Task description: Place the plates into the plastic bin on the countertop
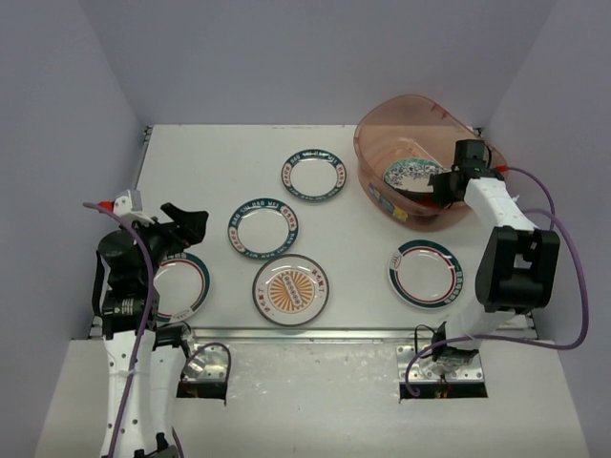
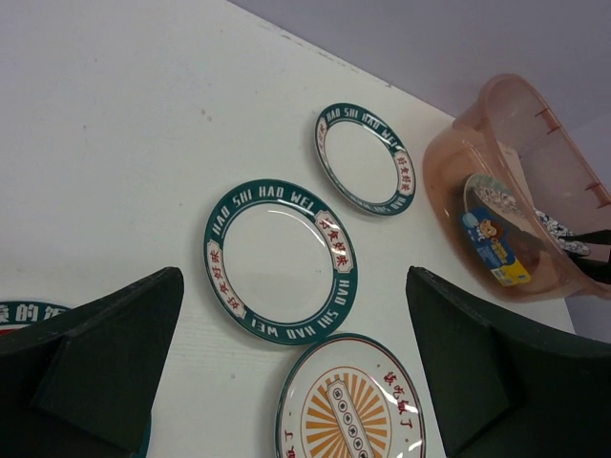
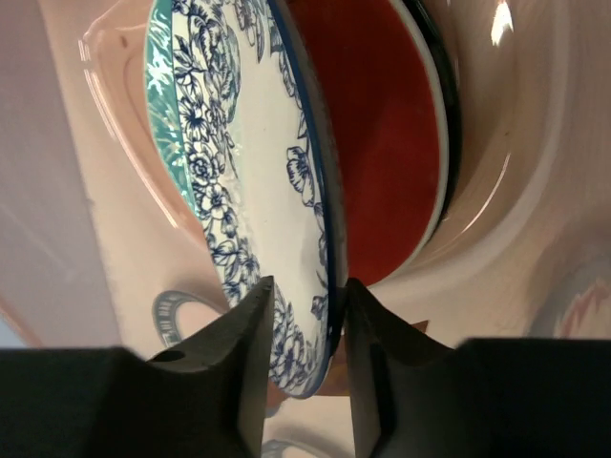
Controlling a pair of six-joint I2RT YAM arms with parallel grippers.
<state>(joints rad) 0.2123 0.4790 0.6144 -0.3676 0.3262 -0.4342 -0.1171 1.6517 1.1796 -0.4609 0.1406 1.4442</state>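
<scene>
The plastic bin (image 1: 416, 101) stands at the back right; it also shows in the left wrist view (image 2: 535, 124). My right gripper (image 1: 441, 187) reaches into it, opening around the rim of a blue floral plate (image 3: 258, 191), on edge between the fingers (image 3: 304, 286). A red plate (image 3: 382, 143) and a teal one (image 3: 160, 114) lean beside it. On the countertop lie two teal-lettered plates (image 1: 314, 175) (image 1: 263, 228), an orange-centred plate (image 1: 292, 289) and two striped white plates (image 1: 427, 272) (image 1: 183, 284). My left gripper (image 1: 186, 225) is open and empty above the left striped plate (image 2: 24, 313).
A metal rail (image 1: 315, 334) runs along the near edge of the countertop. Lavender walls close in the left, back and right. The bin carries a small sticker (image 2: 495, 246). Purple cables hang from both arms.
</scene>
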